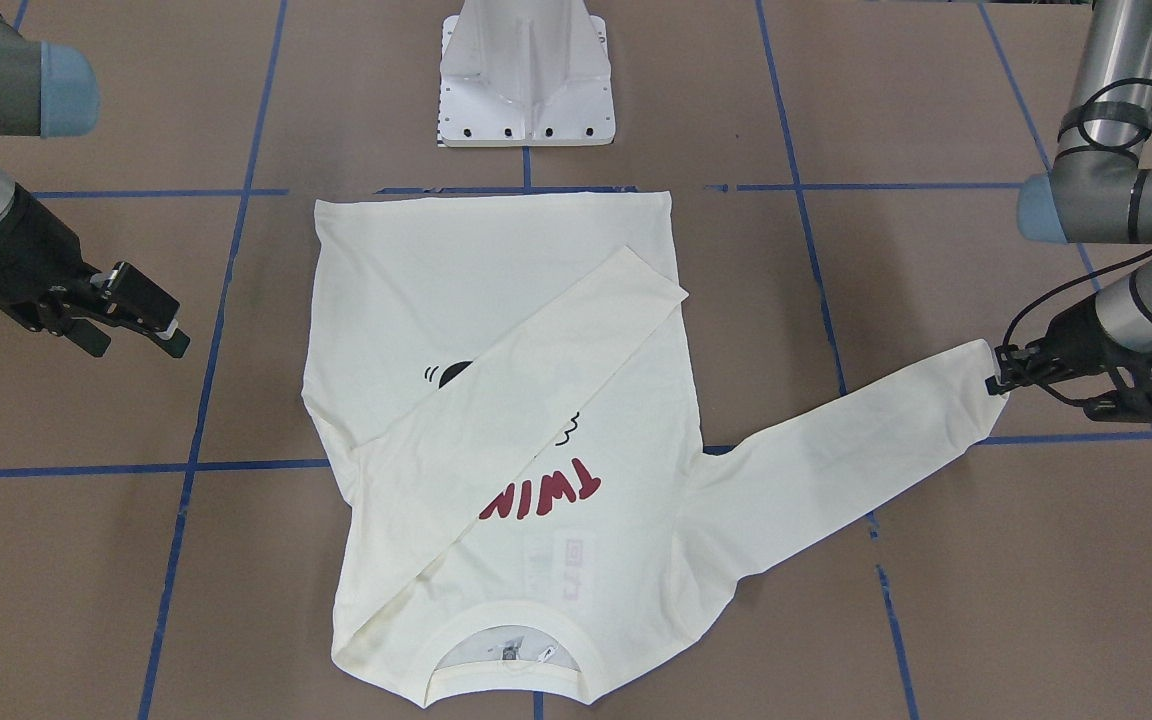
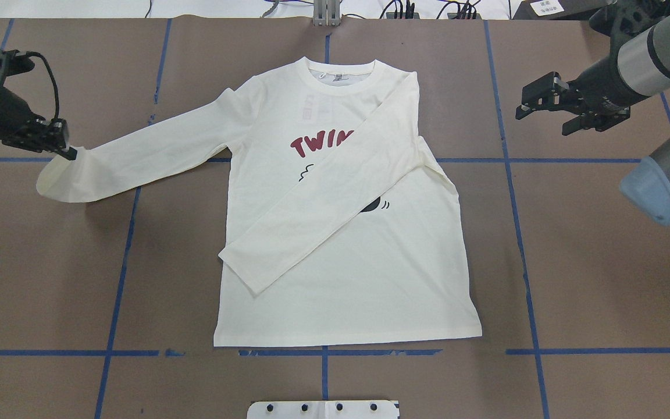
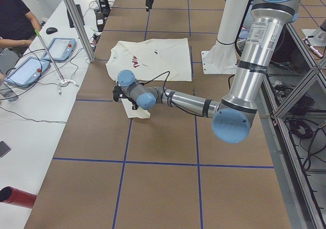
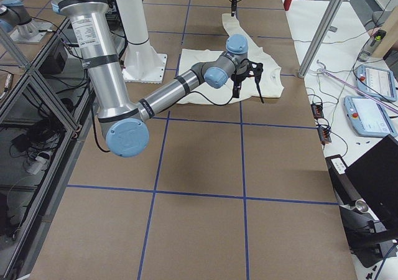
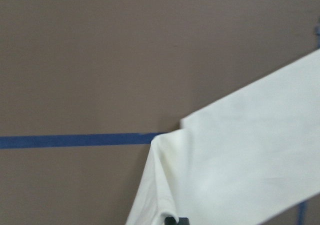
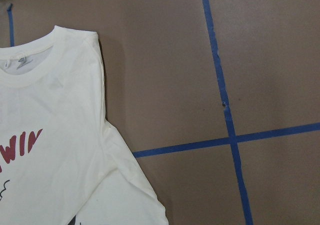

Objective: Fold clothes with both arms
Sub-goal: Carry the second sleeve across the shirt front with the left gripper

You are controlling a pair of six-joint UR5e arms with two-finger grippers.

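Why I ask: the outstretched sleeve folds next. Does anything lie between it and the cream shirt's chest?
Nothing visible. The black left gripper holds the outstretched sleeve by its cuff; on the cream-white T-shirt lies only its other, folded sleeve.

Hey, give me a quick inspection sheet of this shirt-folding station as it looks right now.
Surface: brown table with a blue tape grid.
Job's things: T-shirt lies print up; one sleeve folded diagonally across the chest, other sleeve stretched out sideways.
Clutter: nothing seen.
Grippers: left gripper shut on the outstretched sleeve's cuff; right gripper open, off the cloth.
Cables: black cable loops at the left wrist.
Surroundings: white pedestal base; tablets on a side bench.
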